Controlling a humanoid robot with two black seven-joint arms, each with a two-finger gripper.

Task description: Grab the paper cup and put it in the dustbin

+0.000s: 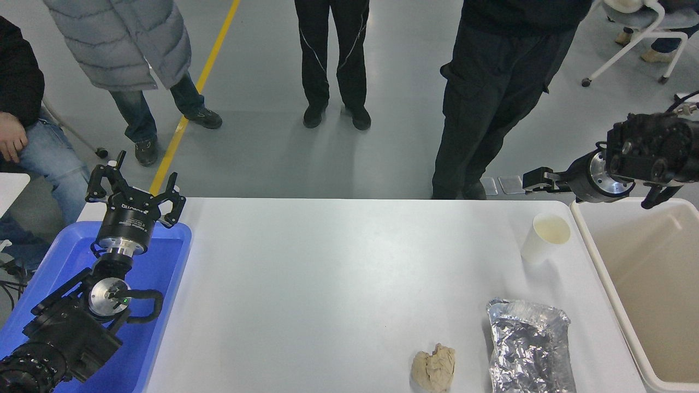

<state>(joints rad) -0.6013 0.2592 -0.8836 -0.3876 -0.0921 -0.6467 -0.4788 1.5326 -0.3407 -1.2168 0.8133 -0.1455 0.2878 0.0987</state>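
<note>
Three bits of rubbish sit on the white bench, so picking the right one matters. Nearest is a crumpled beige paper wad, soft and lumpy, and just beside it a crinkled silver foil container, shiny and creased all over. Neither is the target.

Further back stands the small white tapered paper cup, upright, cream inside, mouth open to the top, close to the big rectangular beige plastic dustbin with its thick rounded rim and smooth deep walls.

At the lower left, the left hand is parked over a blue plastic tray, fingers spread wide.

Beyond the cup, the right hand hangs off the bench's far edge, seen edge-on, so I can't tell how its fingers are set.

My take: thin paper walls crush easily, so come down around the cup's middle with a gentle squeeze, keep it upright, and lift well clear of that fat rim before letting go over the bin.
</note>
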